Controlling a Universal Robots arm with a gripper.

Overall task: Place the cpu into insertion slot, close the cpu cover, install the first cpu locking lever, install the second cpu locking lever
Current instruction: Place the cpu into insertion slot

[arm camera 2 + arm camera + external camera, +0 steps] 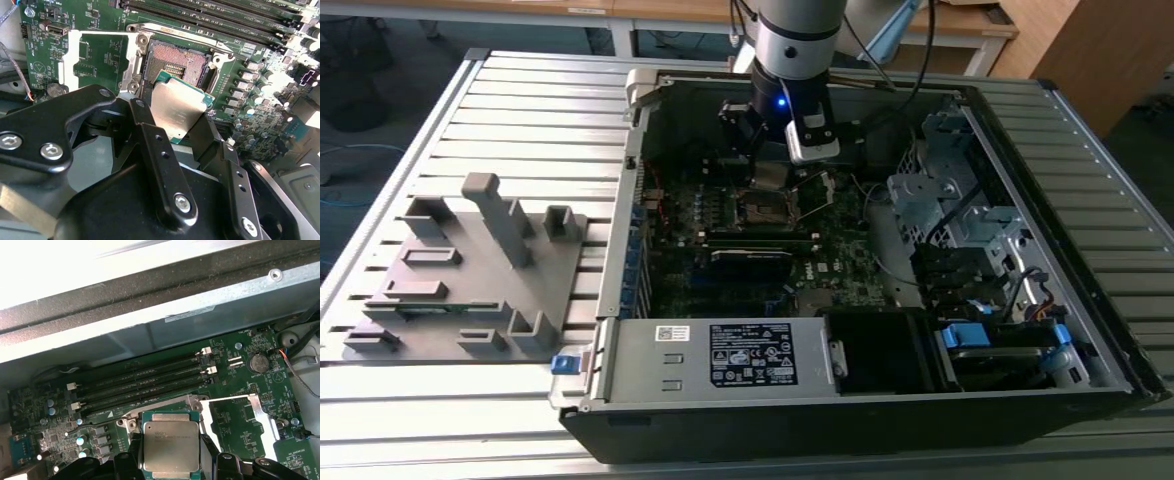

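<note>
While the claw (pixel 176 121) pinches the cpu (pixel 171 446) between its fingers, the chip hangs just above the open insertion slot (pixel 176 59).

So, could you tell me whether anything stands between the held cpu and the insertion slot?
Nothing visible does. The gripper holds the cpu close by the open insertion slot, and the cpu cover lies swung aside next to it.

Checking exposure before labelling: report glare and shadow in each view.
Second wrist view: the cpu glares pale on its metal face. First wrist view: the background beyond the metal rim washes out white. Exterior view: deep shade inside the computer case around the gripper.
</note>
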